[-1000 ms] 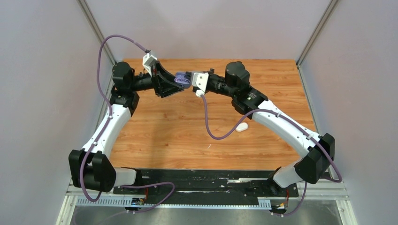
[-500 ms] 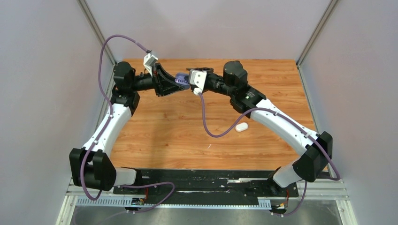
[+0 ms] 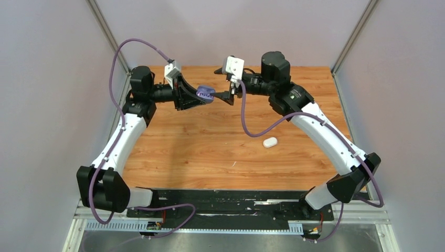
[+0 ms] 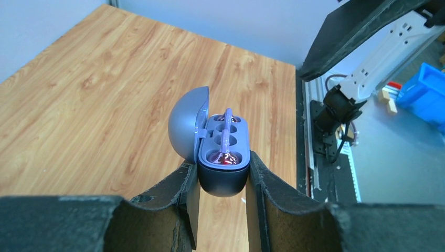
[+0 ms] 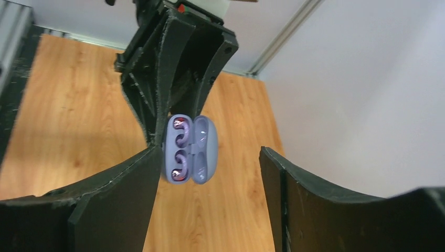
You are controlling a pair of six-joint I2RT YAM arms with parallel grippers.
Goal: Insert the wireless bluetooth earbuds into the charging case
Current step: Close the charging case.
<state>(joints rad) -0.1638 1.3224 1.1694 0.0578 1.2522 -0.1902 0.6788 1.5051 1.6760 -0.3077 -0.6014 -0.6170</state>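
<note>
Between the left jaws, gripped purple charging case (image 4: pixel 223 181), lid open, dark purple earbuds (image 5: pixel 179 140) seated inside, right jaws wide and empty, facing it.

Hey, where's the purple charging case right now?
Top view, far middle: the purple charging case sits open, clamped in the left claw above the table, with the open right claw facing it.

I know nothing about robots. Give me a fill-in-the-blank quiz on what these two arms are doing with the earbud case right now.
The left end effector is shut on the ____ charging case.
That case's lid is ____.
The right end effector is open and holds ____.
On the table lies a second case, coloured ____.
Missing words: purple; open; nothing; white.
</note>
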